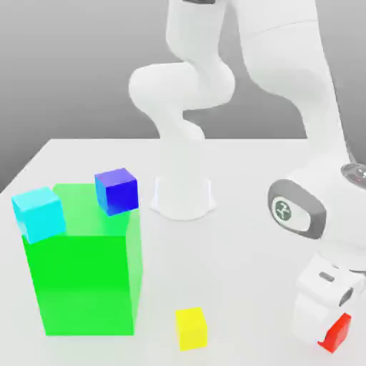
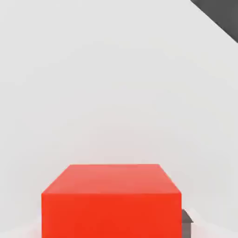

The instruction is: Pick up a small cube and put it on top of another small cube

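A small red cube (image 1: 337,333) sits low at the exterior view's right, near the table's front edge. My gripper (image 1: 326,332) is down over it and shut on it, the white hand covering part of the cube. In the hand view the red cube (image 2: 111,200) lies close up between the jaws, with a dark fingertip (image 2: 186,221) at its side. A small yellow cube (image 1: 191,328) rests on the table, to the exterior view's left of the red one. A small blue cube (image 1: 116,190) and a small cyan cube (image 1: 38,213) sit on top of a tall green block (image 1: 82,282).
The tall green block stands at the exterior view's left. The arm's round white base (image 1: 182,197) is at the back middle of the white table (image 1: 243,243). The table's far edge meets a dark background (image 2: 218,16).
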Action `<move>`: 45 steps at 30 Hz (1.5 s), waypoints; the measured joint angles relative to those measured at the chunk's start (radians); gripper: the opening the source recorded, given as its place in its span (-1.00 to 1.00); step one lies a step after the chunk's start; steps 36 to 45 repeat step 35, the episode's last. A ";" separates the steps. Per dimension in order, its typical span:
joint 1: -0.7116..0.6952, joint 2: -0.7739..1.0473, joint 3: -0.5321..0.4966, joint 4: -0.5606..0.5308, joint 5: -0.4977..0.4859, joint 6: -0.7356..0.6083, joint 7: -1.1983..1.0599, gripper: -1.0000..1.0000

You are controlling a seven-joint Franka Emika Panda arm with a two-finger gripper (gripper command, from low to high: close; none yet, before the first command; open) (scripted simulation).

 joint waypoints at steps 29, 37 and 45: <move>-0.514 -0.990 -0.265 -0.215 0.203 -0.757 0.685 -1.00; -0.524 -0.961 -0.268 -0.295 0.205 -0.647 0.692 1.00; -0.524 -0.961 -0.268 -0.295 0.205 -0.647 0.692 1.00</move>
